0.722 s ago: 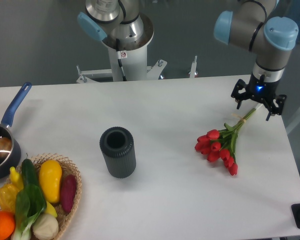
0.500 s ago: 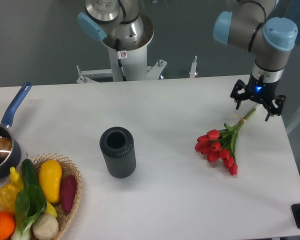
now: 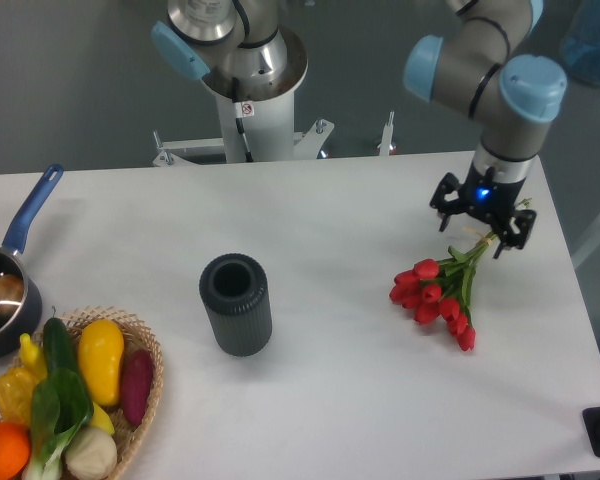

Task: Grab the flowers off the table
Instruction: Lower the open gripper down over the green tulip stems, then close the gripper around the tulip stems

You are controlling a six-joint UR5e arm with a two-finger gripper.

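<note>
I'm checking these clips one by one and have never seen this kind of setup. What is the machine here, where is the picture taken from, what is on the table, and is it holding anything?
This is one robot arm, grey with blue joint caps, filmed by a fixed camera looking down at the white table from the front. Its end effector, a black two-finger claw, hangs over the stem end of the flowers, a bunch of red tulips lying flat on the right. It appears open and holds nothing yet. In the middle stands a dark ribbed vase. At the left edge sit a blue-handled saucepan and a wicker basket of vegetables and fruit.
</note>
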